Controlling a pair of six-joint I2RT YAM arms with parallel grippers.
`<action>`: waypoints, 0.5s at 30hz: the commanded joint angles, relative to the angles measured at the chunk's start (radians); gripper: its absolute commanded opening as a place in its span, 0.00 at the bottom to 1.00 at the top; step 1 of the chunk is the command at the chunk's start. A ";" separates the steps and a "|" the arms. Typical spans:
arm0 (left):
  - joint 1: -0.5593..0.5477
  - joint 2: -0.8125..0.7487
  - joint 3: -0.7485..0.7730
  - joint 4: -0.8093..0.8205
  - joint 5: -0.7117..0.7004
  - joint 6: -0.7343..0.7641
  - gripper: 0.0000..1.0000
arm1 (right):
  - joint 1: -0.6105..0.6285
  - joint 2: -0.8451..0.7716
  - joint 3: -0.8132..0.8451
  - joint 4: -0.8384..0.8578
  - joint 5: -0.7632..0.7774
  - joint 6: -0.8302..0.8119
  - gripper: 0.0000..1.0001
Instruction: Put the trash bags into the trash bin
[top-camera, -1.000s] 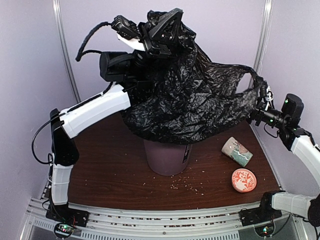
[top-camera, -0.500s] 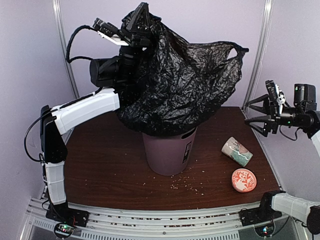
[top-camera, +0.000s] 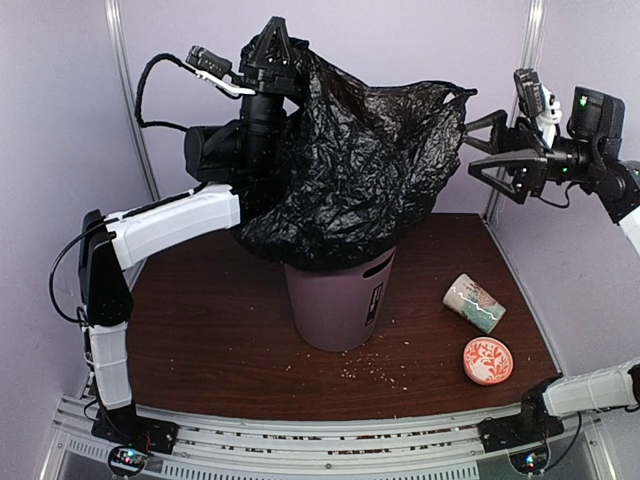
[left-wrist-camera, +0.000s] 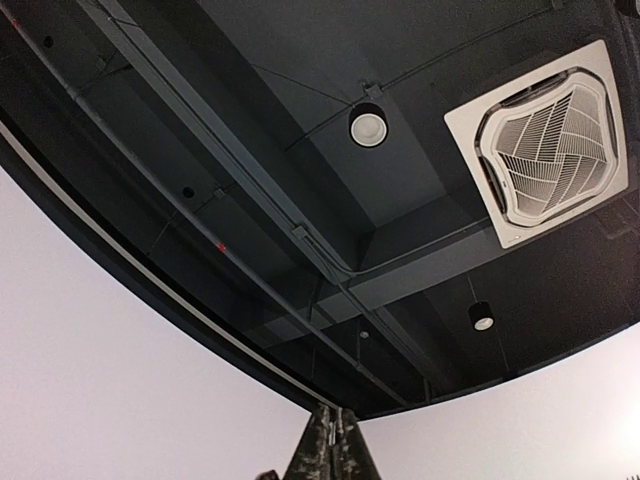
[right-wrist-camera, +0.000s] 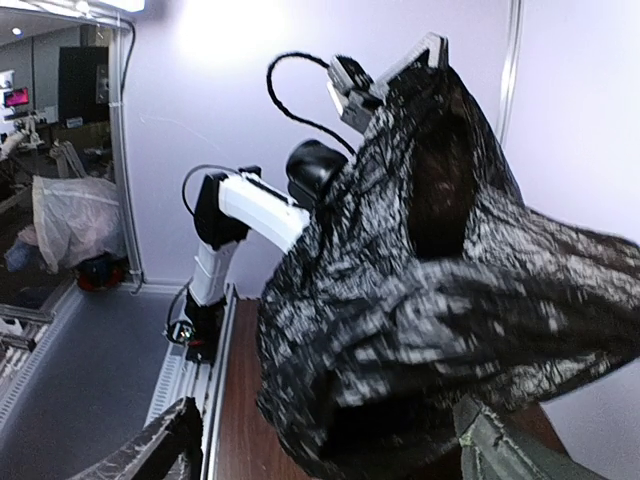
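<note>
A large black trash bag (top-camera: 360, 170) hangs from my left gripper (top-camera: 275, 35), which is raised high and shut on the bag's top edge. The bag drapes down over the mouth of the mauve-brown trash bin (top-camera: 338, 302) at the table's middle. In the left wrist view the shut fingertips (left-wrist-camera: 333, 445) point up at the ceiling. My right gripper (top-camera: 478, 143) is open and empty, held high at the right, just beside the bag's right corner. In the right wrist view the bag (right-wrist-camera: 430, 290) fills the space in front of the spread fingers (right-wrist-camera: 150, 450).
A patterned cream mug (top-camera: 474, 302) lies on its side right of the bin. A round red-and-white dish (top-camera: 487, 360) sits nearer the front right. Crumbs are scattered on the brown table (top-camera: 210, 330) in front of the bin. Lilac walls enclose the table.
My right gripper let go of the bag's right corner, opened, then rose to the bag's upper right. My left gripper lifted the bag higher and leftward; the bag now hangs over the bin.
</note>
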 joint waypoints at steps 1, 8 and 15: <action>0.003 -0.048 -0.001 0.018 -0.028 -0.027 0.00 | 0.051 0.036 0.044 0.216 0.064 0.241 0.83; 0.003 -0.021 0.043 -0.039 -0.014 -0.049 0.00 | 0.053 0.063 0.011 0.363 0.058 0.370 0.54; 0.001 -0.007 0.040 -0.029 0.011 -0.114 0.00 | 0.050 0.139 0.052 0.668 0.045 0.668 0.02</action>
